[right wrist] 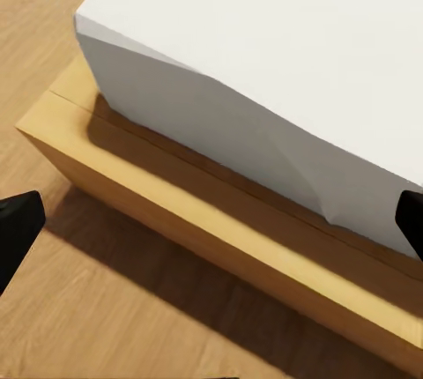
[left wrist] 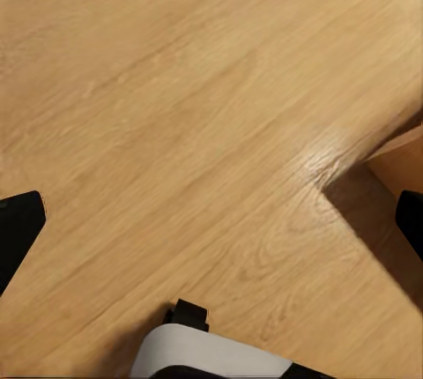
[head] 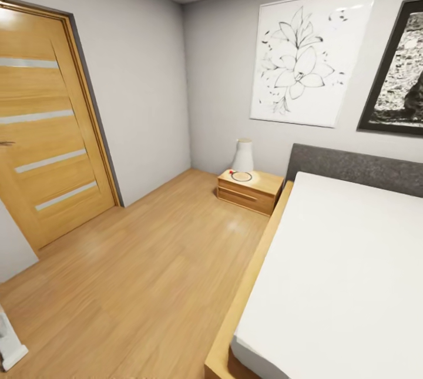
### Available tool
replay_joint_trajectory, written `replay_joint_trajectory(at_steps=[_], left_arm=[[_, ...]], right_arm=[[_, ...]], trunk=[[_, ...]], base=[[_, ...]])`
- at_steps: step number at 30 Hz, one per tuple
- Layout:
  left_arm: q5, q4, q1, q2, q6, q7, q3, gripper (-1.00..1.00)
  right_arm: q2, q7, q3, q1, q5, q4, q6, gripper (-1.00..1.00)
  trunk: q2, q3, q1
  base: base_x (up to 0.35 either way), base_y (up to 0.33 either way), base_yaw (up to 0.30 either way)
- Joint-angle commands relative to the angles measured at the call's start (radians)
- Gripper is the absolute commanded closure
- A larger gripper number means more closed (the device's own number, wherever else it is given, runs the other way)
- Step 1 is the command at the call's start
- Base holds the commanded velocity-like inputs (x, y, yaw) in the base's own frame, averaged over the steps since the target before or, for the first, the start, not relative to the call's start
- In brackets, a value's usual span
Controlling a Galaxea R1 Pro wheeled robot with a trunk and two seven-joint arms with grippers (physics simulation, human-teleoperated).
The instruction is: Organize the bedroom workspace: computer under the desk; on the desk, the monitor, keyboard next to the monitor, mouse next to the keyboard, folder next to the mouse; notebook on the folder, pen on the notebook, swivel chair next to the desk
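Observation:
I am in the bedroom, with its wooden door (head: 47,132) with frosted strips on the left and light plank floor (head: 147,273) ahead. Only a white foot of the desk shows, at the lower left edge; the swivel chair and the other workspace things are out of view. My left gripper (left wrist: 211,225) hangs open over bare floor, its black fingertips (left wrist: 18,229) far apart with nothing between them. My right gripper (right wrist: 211,225) is open too, and is over the corner of the bed's white mattress (right wrist: 264,62) and wooden frame (right wrist: 220,229).
A bed (head: 341,273) with a grey headboard (head: 352,167) takes up the right side. A wooden nightstand (head: 249,191) with a white vase (head: 242,156) stands in the far corner. Two pictures (head: 311,56) hang on the back wall. Open floor runs between door and bed.

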State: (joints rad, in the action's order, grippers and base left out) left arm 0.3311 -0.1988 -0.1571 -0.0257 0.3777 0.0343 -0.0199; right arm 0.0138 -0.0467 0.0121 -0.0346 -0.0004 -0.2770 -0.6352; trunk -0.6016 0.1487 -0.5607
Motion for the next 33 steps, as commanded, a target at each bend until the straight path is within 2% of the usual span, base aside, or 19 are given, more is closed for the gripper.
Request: replay_joint_trajectory(at_steps=[1, 12, 17, 28, 33], left_arm=[[-0.004, 0.001, -0.001, 0.001, 0.004, 0.003, -0.001, -1.00], [-0.005, 0.004, -0.001, 0.004, 0.007, 0.002, 0.010, -1.00], [-0.004, 0.004, -0.001, 0.004, 0.007, 0.002, 0.032, -1.00], [-0.004, 0.004, -0.001, 0.004, 0.006, 0.003, 0.037, -1.00], [-0.004, 0.004, -0.001, 0.004, 0.006, 0.005, 0.037, -1.00]], right_arm=[[0.001, -0.002, 0.001, -0.001, 0.000, 0.000, -0.003, -1.00], [0.001, -0.002, 0.000, 0.000, 0.002, 0.001, -0.004, -1.00], [0.000, -0.002, 0.000, 0.000, 0.002, 0.001, -0.004, -1.00], [0.000, -0.002, -0.001, -0.001, 0.002, 0.002, -0.004, -1.00], [0.000, -0.001, -0.001, 0.000, 0.003, 0.002, -0.004, -1.00]], trunk=[[-0.001, 0.002, 0.000], [-0.001, 0.006, 0.000], [-0.001, 0.006, 0.000], [-0.001, 0.006, 0.000], [-0.001, 0.006, 0.000]], base=[[0.068, 0.041, 0.242], [0.011, 0.005, 0.260], [0.241, 0.000, 0.266], [0.312, 0.033, 0.266], [0.106, 0.019, 0.266]])
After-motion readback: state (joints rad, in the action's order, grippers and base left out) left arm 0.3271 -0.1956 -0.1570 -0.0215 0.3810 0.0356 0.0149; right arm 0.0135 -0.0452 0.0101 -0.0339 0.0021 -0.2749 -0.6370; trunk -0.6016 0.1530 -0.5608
